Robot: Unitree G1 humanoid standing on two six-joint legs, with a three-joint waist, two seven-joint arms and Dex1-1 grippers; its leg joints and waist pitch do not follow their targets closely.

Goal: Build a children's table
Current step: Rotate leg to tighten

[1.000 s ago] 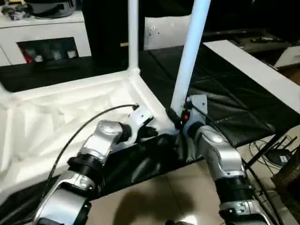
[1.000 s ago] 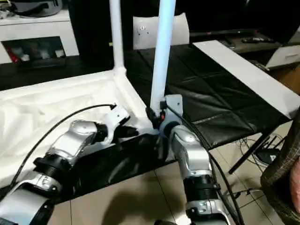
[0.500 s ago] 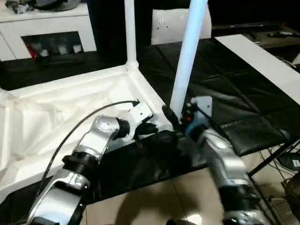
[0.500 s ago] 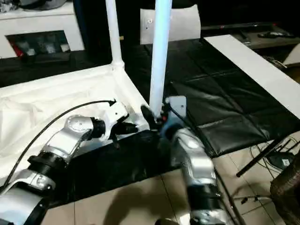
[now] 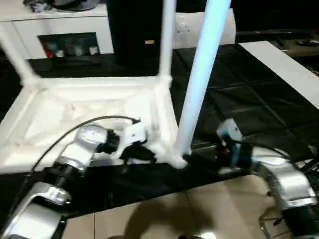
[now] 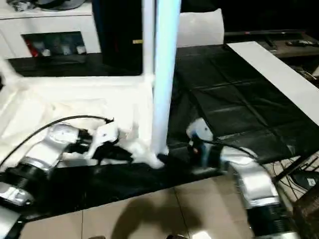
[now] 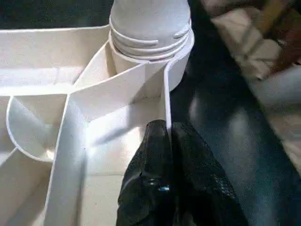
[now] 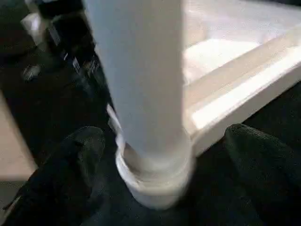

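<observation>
— Where is the children's table (image 5: 99, 107)?

— Upside down on the black mat (image 5: 249, 99), legs up. The near-corner leg (image 5: 199, 84) stands in its socket, between the spread fingers (image 8: 263, 160) of the right gripper (image 8: 160, 165), which do not touch it.

— And the left gripper (image 7: 164, 134)?

— Fingers pressed together, pinching the top's thin rim wall just beside that socket. The left forearm reaches in low across the near edge; the right forearm comes in level from the right.
</observation>
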